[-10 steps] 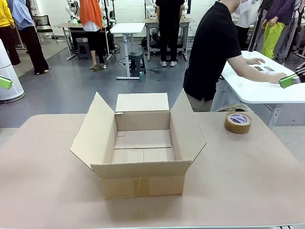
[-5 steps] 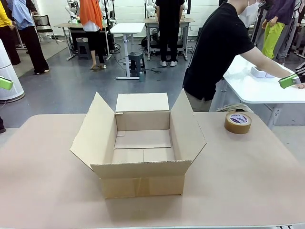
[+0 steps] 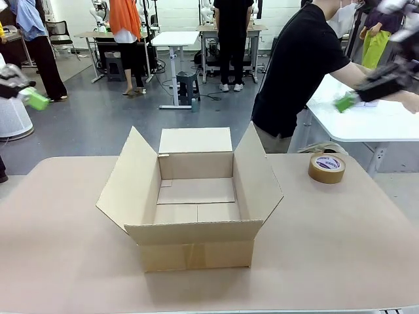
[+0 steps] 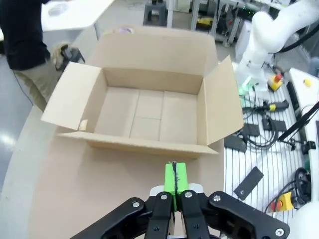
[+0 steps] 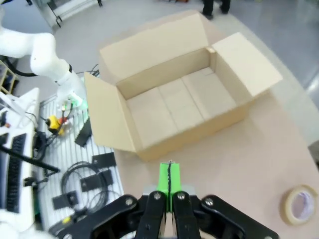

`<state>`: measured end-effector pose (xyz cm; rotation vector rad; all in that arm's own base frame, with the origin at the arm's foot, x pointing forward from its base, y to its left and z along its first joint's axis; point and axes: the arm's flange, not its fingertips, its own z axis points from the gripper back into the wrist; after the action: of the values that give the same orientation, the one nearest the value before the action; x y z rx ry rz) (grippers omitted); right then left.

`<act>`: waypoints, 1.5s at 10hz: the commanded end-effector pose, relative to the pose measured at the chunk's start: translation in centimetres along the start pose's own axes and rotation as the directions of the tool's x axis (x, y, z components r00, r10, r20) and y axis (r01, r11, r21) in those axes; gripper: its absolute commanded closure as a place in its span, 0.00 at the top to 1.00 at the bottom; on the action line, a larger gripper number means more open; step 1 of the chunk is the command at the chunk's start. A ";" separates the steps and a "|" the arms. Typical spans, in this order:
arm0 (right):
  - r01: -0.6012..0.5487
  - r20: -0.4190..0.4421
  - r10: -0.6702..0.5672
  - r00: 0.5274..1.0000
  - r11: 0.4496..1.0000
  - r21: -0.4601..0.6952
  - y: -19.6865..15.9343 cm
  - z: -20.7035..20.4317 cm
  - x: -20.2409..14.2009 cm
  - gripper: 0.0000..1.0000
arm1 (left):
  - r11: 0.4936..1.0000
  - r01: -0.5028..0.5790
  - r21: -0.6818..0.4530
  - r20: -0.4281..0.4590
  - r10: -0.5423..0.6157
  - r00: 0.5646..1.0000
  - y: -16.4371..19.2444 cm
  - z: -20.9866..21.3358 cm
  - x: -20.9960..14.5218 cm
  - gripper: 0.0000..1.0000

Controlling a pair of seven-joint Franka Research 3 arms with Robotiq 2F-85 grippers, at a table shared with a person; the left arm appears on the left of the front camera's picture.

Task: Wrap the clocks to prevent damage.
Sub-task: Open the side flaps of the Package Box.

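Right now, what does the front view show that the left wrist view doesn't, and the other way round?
The front view gives you the right pincer, shut and raised over the white side table. The left wrist view gives you the cables and a yellow stop button on the bench beside the table. Both have the open, empty cardboard box, the person in black and the shut left pincer.

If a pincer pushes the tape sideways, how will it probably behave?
The tape lies flat on the table, so it would probably slide, not roll. Its hollow core suggests it is fairly light. Stood on edge, it could roll away.
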<state>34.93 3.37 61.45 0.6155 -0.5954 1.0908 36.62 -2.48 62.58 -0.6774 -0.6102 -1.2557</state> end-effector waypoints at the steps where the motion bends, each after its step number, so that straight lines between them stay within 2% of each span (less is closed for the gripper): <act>1: 0.108 -0.128 -0.107 0.986 0.994 0.003 0.4 -2.6 5.9 0.01 | 0.987 -0.154 0.049 -0.204 0.160 0.966 -0.1 -2.3 6.5 0.00; 2: 0.186 -0.166 -0.180 0.970 0.982 0.022 0.6 -4.5 8.3 0.01 | 0.967 -0.247 0.063 -0.274 0.255 0.927 0.2 -4.0 9.7 0.00; 3: 0.269 -0.227 -0.257 0.939 0.963 0.022 0.8 -7.1 10.6 0.01 | 0.917 -0.374 0.138 -0.341 0.399 0.851 0.7 -6.7 12.6 0.00; 5: 0.365 -0.321 -0.374 0.870 0.926 -0.092 0.4 -12.2 12.5 0.01 | 0.839 -0.409 0.358 -0.421 0.536 0.732 1.9 -12.4 14.8 0.00; 7: 0.343 -0.372 -0.431 0.822 0.897 -0.279 -0.3 -16.5 12.7 0.01 | 0.768 -0.401 0.499 -0.455 0.627 0.633 3.6 -16.6 14.3 0.00; 9: 0.322 -0.392 -0.473 0.789 0.862 -0.391 -0.6 -20.0 12.0 0.01 | 0.701 -0.345 0.625 -0.432 0.678 0.595 4.5 -19.3 12.8 0.00; 10: 0.313 -0.404 -0.465 0.788 0.867 -0.388 -0.3 -20.7 11.5 0.01 | 0.686 -0.315 0.656 -0.421 0.678 0.602 4.7 -19.9 12.3 0.00; 11: 0.286 -0.397 -0.367 0.841 0.925 -0.250 0.4 -20.5 11.4 0.01 | 0.728 -0.303 0.615 -0.424 0.630 0.651 3.8 -19.5 12.2 0.00; 12: 0.304 -0.401 -0.439 0.804 0.883 -0.358 -0.7 -20.1 11.6 0.01 | 0.716 -0.339 0.610 -0.445 0.663 0.601 5.1 -19.9 12.0 0.00; 15: 0.304 -0.401 -0.439 0.804 0.883 -0.358 -0.7 -20.1 11.6 0.01 | 0.716 -0.339 0.610 -0.445 0.663 0.601 5.1 -19.9 12.0 0.00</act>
<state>42.33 24.56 55.55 0.2019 -0.1721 0.7242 45.18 -24.17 57.50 0.0451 -0.0933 -0.6526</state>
